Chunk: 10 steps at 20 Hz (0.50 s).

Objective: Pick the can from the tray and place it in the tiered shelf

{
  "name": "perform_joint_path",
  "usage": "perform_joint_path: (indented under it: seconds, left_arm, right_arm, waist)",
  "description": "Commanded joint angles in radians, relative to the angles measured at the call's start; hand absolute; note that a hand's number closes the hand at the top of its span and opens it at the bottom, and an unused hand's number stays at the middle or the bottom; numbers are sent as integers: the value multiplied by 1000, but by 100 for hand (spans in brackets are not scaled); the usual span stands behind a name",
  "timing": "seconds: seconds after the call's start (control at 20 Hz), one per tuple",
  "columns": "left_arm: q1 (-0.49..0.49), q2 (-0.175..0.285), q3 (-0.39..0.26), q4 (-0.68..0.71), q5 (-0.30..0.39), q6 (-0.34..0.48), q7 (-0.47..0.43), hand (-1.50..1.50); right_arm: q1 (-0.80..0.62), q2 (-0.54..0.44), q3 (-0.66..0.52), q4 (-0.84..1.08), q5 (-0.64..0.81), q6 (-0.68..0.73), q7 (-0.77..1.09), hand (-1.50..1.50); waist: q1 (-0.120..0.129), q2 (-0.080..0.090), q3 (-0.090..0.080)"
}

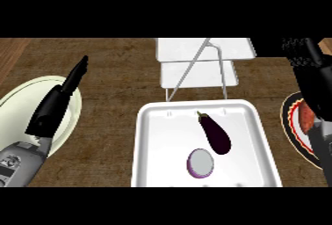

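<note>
Left hand (55, 105) stretched straight above plate (19, 101), right hand (318, 92) state unclear, can (200, 162) beside eggplant (215, 134) in tray (146, 145)

A dark brown counter top (110, 66) with a rough wood grain fills the frame from edge to edge under even light, while a narrow strip of lighter, reddish wood (9, 52) runs down the upper left corner.

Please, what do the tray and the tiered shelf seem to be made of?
The tray looks like white plastic or enamelled metal: smooth, faintly glossy, with a rounded rim. The tiered shelf shows flat white boards on thin grey rods, probably metal wire.
</note>
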Motion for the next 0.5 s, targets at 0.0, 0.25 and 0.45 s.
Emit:
perform_joint_path:
  seconds: [0.0, 0.25, 0.45]
  left_arm:
    - [54, -38, 9, 3, -17, 15, -38, 0]
    - [116, -127, 49, 66, 79, 80, 7, 0]
    - [113, -131, 49, 50, 98, 72, 29, 0]
  right_arm:
    - [49, 42, -1, -17, 37, -69, 69, -150]
    - [286, 161, -64, -20, 29, -305, 280, -150]
    - [381, 8, -133, 109, 228, -393, 257, 150]
  waist:
    - [1, 20, -15]
    - [-54, 18, -18]
    - [-103, 49, -37]
